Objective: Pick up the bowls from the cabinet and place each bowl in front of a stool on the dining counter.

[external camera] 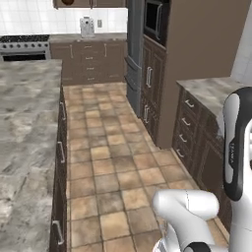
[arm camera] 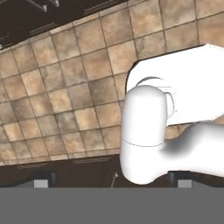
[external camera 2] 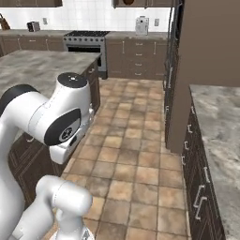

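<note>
Your gripper (arm camera: pixel 113 183) points down at the tiled floor (arm camera: pixel 65 87). In the hand view its two fingertips (arm camera: pixel 41 183) sit at opposite ends of the bottom edge, spread wide with nothing between them. Beyond them you see brown floor tiles, with dark drawer fronts running along the near and far edges of that picture. The thing you are after is far from the hand. On the far wall, at the very top of both base views, the brown wooden cabinet (external camera: pixel 98 3) (external camera 2: pixel 150 3) hangs above the back worktop. A dark reddish-brown round shape, which looks like the wooden bowl (external camera: pixel 68 2) (external camera 2: pixel 127 2), shows in it, cut off by the top edge of the picture. You cannot tell from here whether the door stands open. Below the cabinet a small silver appliance (external camera: pixel 87 27) (external camera 2: pixel 141 26) stands on the back worktop, and the stove (external camera: pixel 24 44) (external camera 2: pixel 84 37) is to its left. The bowl is high and far ahead, while your gripper is low and near the base, with the whole length of the tiled aisle between them. The dining counter (external camera: pixel 24 123) (external camera 2: pixel 42 65), with its marbled stone top, runs along the left side of the aisle, close beside you, and its dark fronts face the floor. On the right a second stone-topped counter (external camera: pixel 211 91) (external camera 2: pixel 220 126) over dark drawers sits near you. Past it, a tall dark unit (external camera: pixel 152 59) stands between you and the far wall.
</note>
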